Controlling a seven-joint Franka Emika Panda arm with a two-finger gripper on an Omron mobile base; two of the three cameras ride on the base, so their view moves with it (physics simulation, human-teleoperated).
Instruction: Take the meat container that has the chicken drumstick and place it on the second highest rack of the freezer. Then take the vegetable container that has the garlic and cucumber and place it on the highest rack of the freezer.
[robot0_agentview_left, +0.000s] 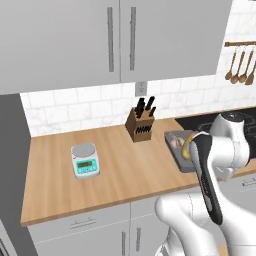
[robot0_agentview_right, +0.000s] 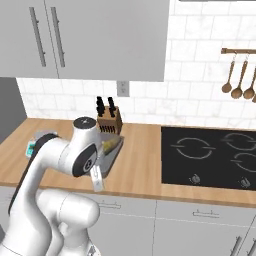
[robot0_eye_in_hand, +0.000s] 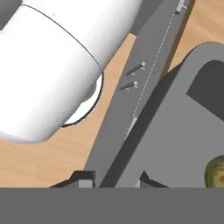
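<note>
The gripper (robot0_eye_in_hand: 116, 180) has its fingertips apart, straddling the near wall of the vegetable container (robot0_eye_in_hand: 175, 131); the cucumber (robot0_eye_in_hand: 215, 171) lies just right (garlic hidden). A knife block (robot0_agentview_left: 141, 125) stands beyond.

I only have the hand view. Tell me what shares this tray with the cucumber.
Observer: In the left base view, a garlic lies beside the cucumber in the tray.
Operator: Say what stands behind the tray.
Observer: A knife block stands on the counter, behind the tray and to its left.
Operator: Name what lies on its other side.
Observer: A black cooktop, seen in the right base view.
</note>
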